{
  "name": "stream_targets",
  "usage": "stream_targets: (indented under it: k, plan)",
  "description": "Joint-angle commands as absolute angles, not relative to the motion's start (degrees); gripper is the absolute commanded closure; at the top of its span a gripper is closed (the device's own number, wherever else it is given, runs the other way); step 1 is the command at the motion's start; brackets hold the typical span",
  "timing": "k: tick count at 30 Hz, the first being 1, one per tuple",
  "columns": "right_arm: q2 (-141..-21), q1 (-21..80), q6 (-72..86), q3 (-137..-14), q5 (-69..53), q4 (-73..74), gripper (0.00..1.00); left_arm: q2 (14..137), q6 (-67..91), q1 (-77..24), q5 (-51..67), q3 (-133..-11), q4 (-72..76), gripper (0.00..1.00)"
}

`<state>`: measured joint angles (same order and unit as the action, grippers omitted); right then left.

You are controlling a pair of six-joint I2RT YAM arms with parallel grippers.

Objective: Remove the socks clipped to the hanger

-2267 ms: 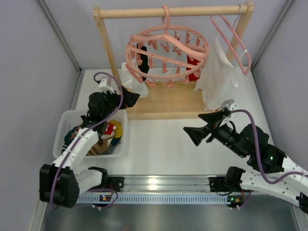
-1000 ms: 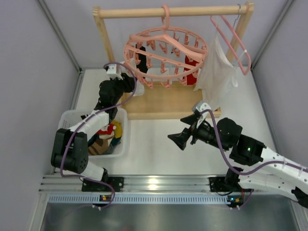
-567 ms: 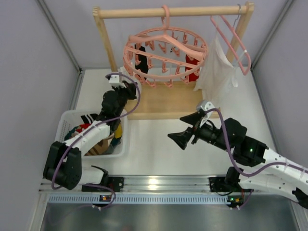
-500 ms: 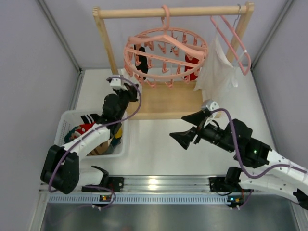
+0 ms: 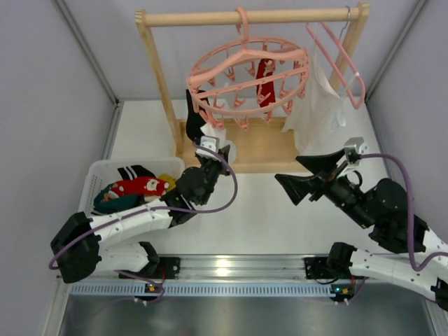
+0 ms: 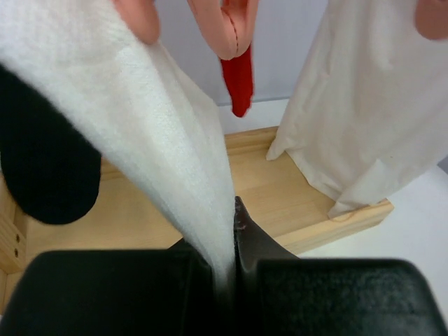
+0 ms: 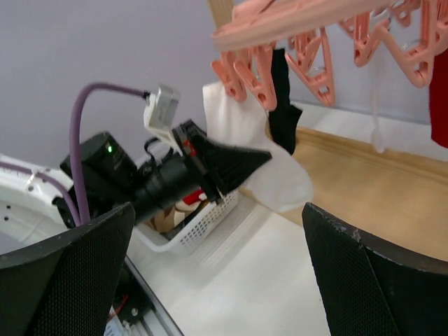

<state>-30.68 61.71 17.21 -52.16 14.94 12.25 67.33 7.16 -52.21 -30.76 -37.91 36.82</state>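
White sock [image 6: 161, 154] clamped in closed left jaws; right jaws wide open, empty; risk: continued pull may tilt hanger [image 5: 248, 73], unhooking it before sock releases

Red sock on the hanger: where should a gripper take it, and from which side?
Probably the free lower end of the red sock, from the near side below the hanger: it hangs straight from one clip, with the white garment close on its right. The right gripper is open; the left gripper is shut on the white sock.
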Motion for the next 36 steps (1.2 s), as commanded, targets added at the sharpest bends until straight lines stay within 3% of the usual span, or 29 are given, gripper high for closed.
stream_targets:
  k: [1, 7, 12, 21, 26, 36]
  plan:
    - [-31.1, 61.2, 18.0, -60.0, 22.0, 17.6, 0.01, 70.4, 0.5, -57.8, -39.8, -42.6, 38.8, 1.00]
    - [-36.9, 61.2, 14.7, -73.6, 33.2, 26.0, 0.00, 79.6, -6.3, -64.5, -48.4, -49.9, 39.0, 1.00]
    - [-49.2, 61.2, 11.6, -88.0, 38.0, 37.7, 0.01, 87.3, -9.8, -66.4, -57.0, -56.7, 39.1, 1.00]
    - [-76.0, 61.2, 8.3, -119.0, 36.5, 56.0, 0.24, 98.4, -15.4, -67.9, -63.5, -66.9, 39.2, 1.00]
    - [-81.6, 61.2, 6.9, -120.3, 39.8, 55.9, 0.34, 101.0, -16.1, -69.2, -63.9, -68.6, 39.2, 1.00]
    - [-82.8, 59.8, 6.2, -116.5, 41.2, 53.5, 0.41, 101.9, -16.6, -70.1, -63.6, -69.8, 39.3, 1.00]
